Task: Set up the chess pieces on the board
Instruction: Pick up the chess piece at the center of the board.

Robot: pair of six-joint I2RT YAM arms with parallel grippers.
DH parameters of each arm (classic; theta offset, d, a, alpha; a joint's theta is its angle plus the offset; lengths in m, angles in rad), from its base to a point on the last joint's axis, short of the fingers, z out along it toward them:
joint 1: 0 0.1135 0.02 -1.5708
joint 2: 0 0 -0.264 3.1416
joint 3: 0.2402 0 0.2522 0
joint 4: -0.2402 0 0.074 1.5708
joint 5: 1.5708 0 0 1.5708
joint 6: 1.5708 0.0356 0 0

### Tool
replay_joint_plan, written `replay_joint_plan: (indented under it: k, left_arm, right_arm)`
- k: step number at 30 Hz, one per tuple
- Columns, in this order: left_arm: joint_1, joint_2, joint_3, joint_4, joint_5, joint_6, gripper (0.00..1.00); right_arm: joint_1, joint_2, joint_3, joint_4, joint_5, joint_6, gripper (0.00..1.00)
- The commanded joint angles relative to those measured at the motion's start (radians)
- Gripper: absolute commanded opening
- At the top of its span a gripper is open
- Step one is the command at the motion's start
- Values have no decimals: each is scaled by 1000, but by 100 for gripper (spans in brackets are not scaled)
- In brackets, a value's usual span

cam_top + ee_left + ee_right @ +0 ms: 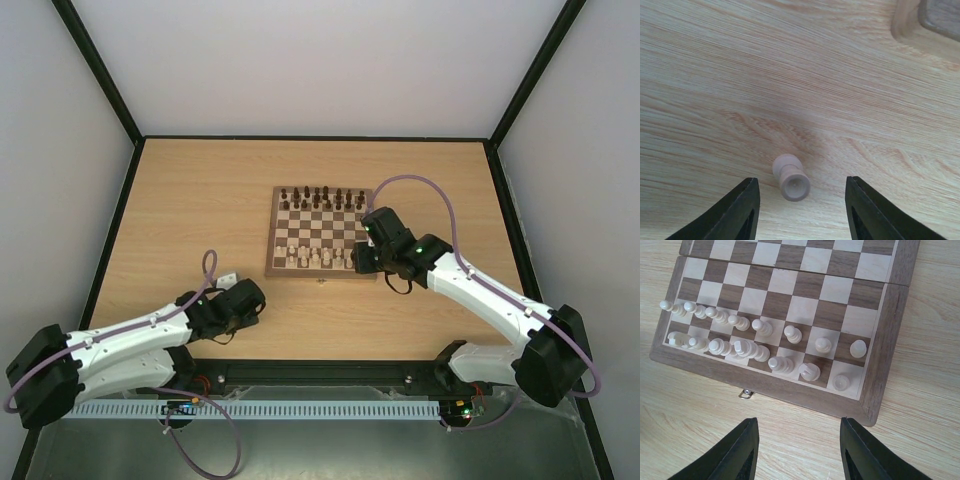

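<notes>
Lab test cell: white walls [320, 60], black frame [100, 70], 2 table-mounted arms [130, 340] [480, 290].

Cream chess pieces [742, 347] in two rows, one stray piece [791, 178] off the board [790, 396].
Rows upright on the checkered squares nearest and just ahead of the right claw [798, 430]; stray standing upright between the left claw [801, 195] tips, untouched.

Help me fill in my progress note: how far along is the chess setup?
Done: two rows of cream pieces stand on the board's near side. In hand: the left pincer straddles one stray piece standing on the table, jaws apart and not touching it; the right pincer hangs open and empty before the board's near edge. Left: grip that stray piece and stand it on the board.
</notes>
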Motion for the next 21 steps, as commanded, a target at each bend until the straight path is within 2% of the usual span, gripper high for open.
replay_joint_plan:
  k: [1,12,21]
  left_arm:
    - [-7,46,19,-21,-46,-8,48]
    - [-17,143,83,-43,-128,1,37]
    - [-23,154,100,-62,-132,6,30]
  right_arm:
    - [-3,-23,-13,-9,-16,-17,46]
    - [-4,-28,-13,-11,-20,-17,46]
    - [-4,-23,-8,-9,-27,-21,46]
